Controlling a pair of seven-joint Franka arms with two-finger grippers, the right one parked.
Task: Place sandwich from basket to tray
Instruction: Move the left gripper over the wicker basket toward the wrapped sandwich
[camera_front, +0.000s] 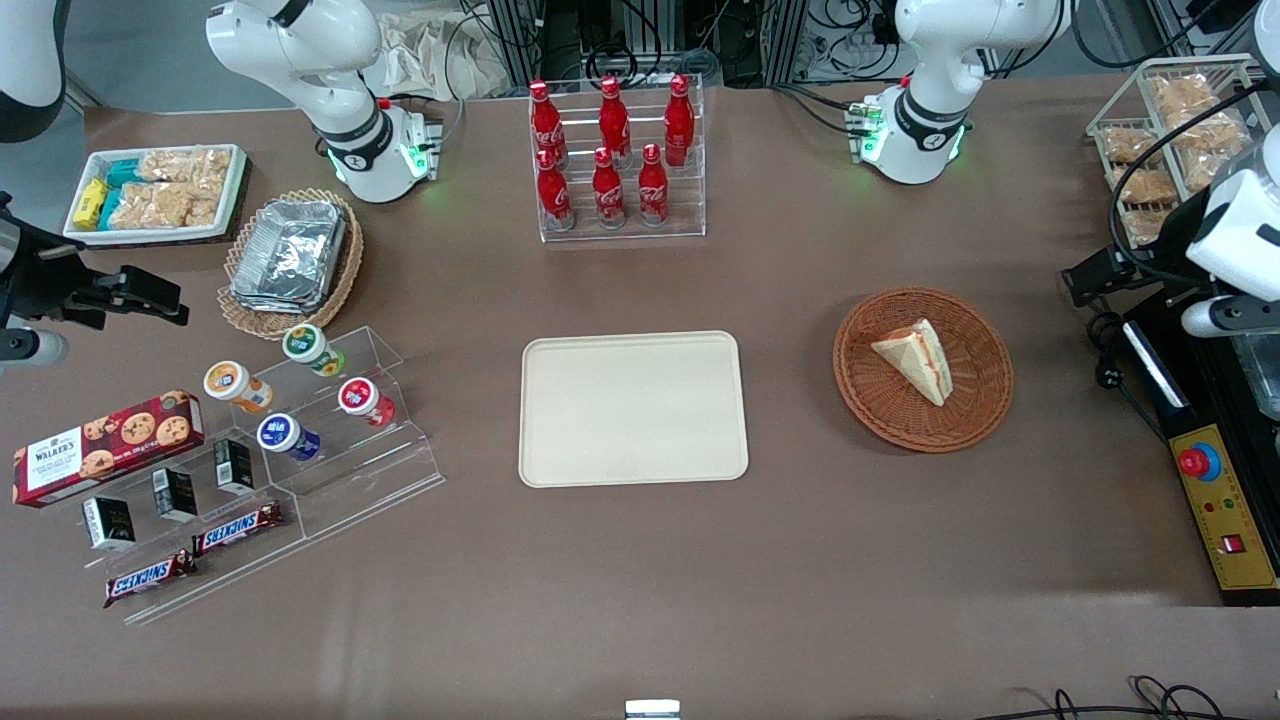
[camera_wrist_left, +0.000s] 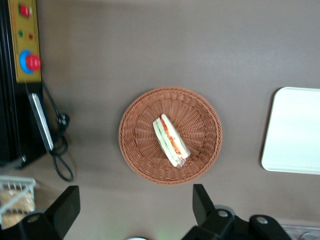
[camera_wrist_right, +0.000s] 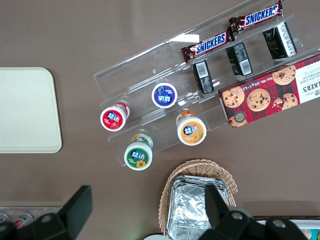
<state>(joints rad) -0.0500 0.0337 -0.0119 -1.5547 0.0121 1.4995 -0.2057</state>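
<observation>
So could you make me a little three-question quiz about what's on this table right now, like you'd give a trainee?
1. True or false: the triangular white-bread sandwich lies in the round reddish-brown wicker basket.
2. How many things lie on the flat cream-beige rectangular plastic tray? A) none B) one C) three
3. Fill in: the working arm's gripper is above the table with its fingers ____.

Key:
1. True; it is the only thing in the basket.
2. A; the tray is bare.
3. Open; the fingers stand wide apart, holding nothing, and the basket shows past them in the wrist view.
</observation>
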